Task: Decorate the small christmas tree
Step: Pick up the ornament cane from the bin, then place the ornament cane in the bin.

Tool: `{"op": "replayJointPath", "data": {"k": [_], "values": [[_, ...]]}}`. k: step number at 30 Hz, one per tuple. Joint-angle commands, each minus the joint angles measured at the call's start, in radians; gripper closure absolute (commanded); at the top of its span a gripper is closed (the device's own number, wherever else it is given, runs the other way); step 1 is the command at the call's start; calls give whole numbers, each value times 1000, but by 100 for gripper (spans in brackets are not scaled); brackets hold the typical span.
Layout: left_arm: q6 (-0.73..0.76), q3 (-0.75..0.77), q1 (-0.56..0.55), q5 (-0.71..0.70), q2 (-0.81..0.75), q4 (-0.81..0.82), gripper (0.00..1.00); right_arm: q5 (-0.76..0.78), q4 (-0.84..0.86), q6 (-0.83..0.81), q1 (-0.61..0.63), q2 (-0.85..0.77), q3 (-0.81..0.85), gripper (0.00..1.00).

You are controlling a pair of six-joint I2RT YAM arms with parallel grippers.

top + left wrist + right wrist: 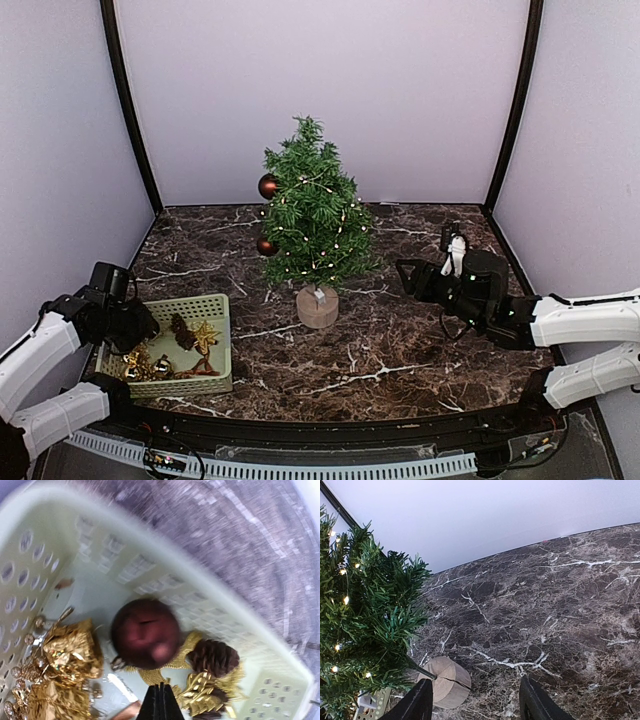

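Across marble desk point(400, 350), closed left hand point(161, 687) over red ball point(145, 632) in basket point(218, 305), upright tree point(315, 215) well to its right, nearer open right hand point(408, 278)

Pale walls point(320, 90) enclose a dark, seemingly marble table point(400, 345).

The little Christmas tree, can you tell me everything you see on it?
The small christmas tree stands upright toward the back middle of the dark marble table. It is a dark-green cone of bristly, plastic-looking needles on a thin trunk, set in a short round wooden base. Warm lights glow among its branches, and two dark-red baubles hang on its left side in the top view, one above the other. Only the base touches the table.
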Motion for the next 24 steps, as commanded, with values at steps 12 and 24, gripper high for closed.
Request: {"op": "replayJointPath", "data": {"k": [12, 24], "values": [[165, 281, 6, 51, -10, -161, 100, -15, 22, -7, -8, 3, 19, 41], [308, 317, 6, 236, 61, -219, 100, -39, 36, -4, -9, 16, 30, 41]]}}
